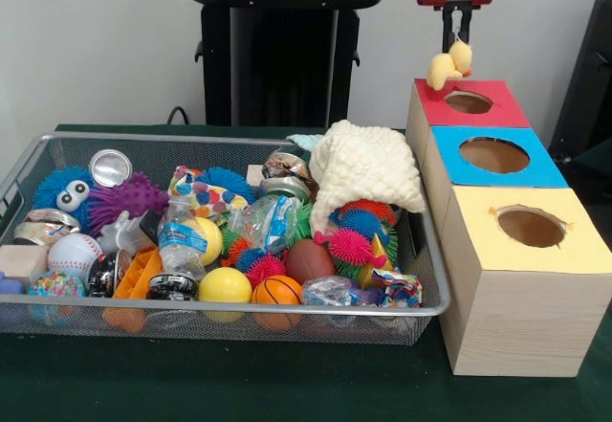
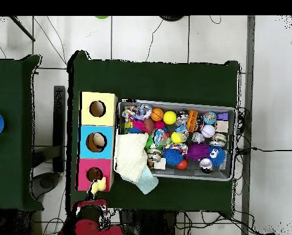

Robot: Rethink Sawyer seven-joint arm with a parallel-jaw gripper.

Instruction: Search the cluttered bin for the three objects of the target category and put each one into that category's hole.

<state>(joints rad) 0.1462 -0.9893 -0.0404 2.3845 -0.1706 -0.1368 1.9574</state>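
My gripper (image 1: pixel 457 32) hangs at the top right, shut on a small pale yellow toy (image 1: pixel 449 65) that dangles just above the back edge of the red-topped box and its round hole (image 1: pixel 469 102). In the overhead view the toy (image 2: pixel 99 185) sits beside the red hole (image 2: pixel 94 174). The wire mesh bin (image 1: pixel 239 309) lies to the left, full of toys. Balls show in it: a white baseball (image 1: pixel 74 253), a yellow ball (image 1: pixel 225 285) and an orange basketball (image 1: pixel 277 291). The tiger-striped ball is hidden.
The blue-topped box's hole (image 1: pixel 494 155) and the yellow-topped box's hole (image 1: pixel 531 227) stand in a row nearer the camera. A cream knit cloth (image 1: pixel 363 168) drapes over the bin's right end. Spiky pom balls (image 1: pixel 350 246), a plastic bottle (image 1: pixel 182 240) and tins crowd the bin.
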